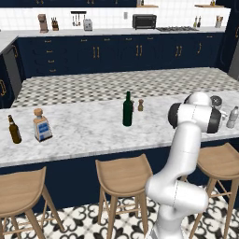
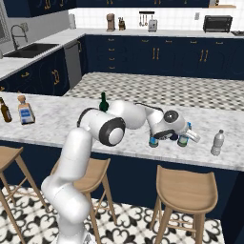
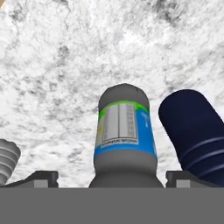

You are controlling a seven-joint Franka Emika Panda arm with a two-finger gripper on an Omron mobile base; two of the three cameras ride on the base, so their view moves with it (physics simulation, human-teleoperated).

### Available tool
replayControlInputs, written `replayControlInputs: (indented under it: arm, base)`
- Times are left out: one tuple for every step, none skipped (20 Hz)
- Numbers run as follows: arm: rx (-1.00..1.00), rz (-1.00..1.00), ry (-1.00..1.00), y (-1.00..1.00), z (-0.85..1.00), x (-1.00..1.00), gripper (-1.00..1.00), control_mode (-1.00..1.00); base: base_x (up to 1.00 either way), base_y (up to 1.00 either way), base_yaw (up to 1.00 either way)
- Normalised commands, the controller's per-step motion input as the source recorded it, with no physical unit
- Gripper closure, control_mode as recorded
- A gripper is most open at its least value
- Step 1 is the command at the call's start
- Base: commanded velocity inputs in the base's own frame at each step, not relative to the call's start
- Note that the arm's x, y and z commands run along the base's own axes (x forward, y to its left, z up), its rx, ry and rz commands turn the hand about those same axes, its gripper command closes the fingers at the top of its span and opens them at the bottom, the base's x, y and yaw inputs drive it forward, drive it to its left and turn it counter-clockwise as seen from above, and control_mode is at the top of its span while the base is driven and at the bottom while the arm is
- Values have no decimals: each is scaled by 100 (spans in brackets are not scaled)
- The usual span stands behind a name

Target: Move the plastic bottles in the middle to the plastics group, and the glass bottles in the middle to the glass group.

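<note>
Jaws spread wide around one blue-labelled water bottle (image 3: 125,135), one dark-blue bottle (image 3: 197,131) beside

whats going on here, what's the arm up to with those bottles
The robot arm is sorting bottles on the marble counter. Its gripper is low at the right end, jaws open on either side of a small blue-labelled water bottle, beside the dark-blue bottle. A greyish clear bottle stands further right. The green wine bottle waits mid-counter; the brown beer bottle and square stoppered bottle stand at the left end.
</note>
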Motion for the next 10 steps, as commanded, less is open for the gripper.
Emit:
replayControlInputs:
  arm:
    - [0, 0, 0, 0, 0, -14, -100, -100]
    - [0, 0, 0, 0, 0, -16, -100, -100]
    - [0, 0, 0, 0, 2, -16, -100, -100]
    - [0, 0, 0, 0, 7, -21, -100, -100]
    - [0, 0, 0, 0, 8, -24, -100, -100]
    - [0, 0, 0, 0, 10, -25, -100, -100]
    - [0, 0, 0, 0, 13, -25, -100, -100]
    - [0, 0, 0, 2, 15, -24, -100, -100]
    - [0, 0, 0, 6, 15, -22, -100, -100]
    - [0, 0, 0, 8, 16, -19, -100, -100]
  base:
    - [0, 0, 0]
    - [0, 0, 0]
    - [0, 0, 0]
    - [0, 0, 0]
    - [0, 0, 0]
    - [0, 0, 0]
    - [0, 0, 0]
    - [0, 0, 0]
    - [0, 0, 0]
    - [0, 0, 0]
